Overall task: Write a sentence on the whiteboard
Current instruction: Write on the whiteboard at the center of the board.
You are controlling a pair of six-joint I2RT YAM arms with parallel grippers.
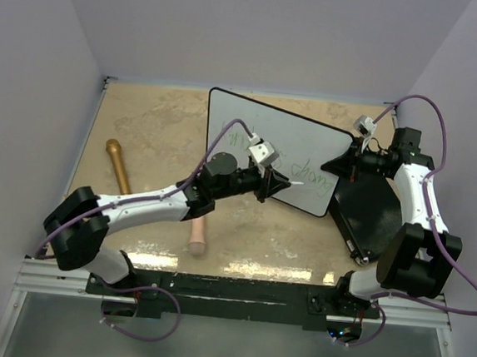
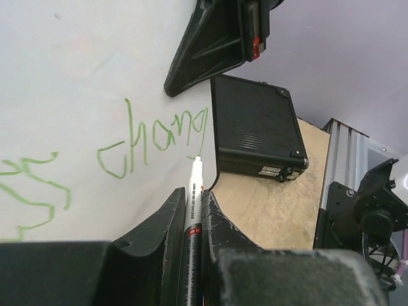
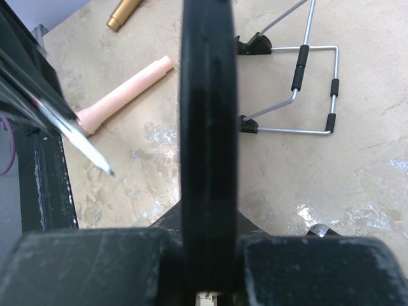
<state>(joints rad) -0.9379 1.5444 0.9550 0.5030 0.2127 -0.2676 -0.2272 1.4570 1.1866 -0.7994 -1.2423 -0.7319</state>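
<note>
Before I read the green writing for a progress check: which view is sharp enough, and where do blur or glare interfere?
Left wrist view: green writing crisp, evenly lit. Top external view: writing tiny, partly behind the left arm; glare on the table's near edge. Right wrist view: whiteboard rim looms blurred; no writing shown.

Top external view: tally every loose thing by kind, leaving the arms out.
Whiteboard: 1
Marker pen: 1
Black flat case: 1
Sticks: 2, gold stick, pink stick
Total: 5
</note>
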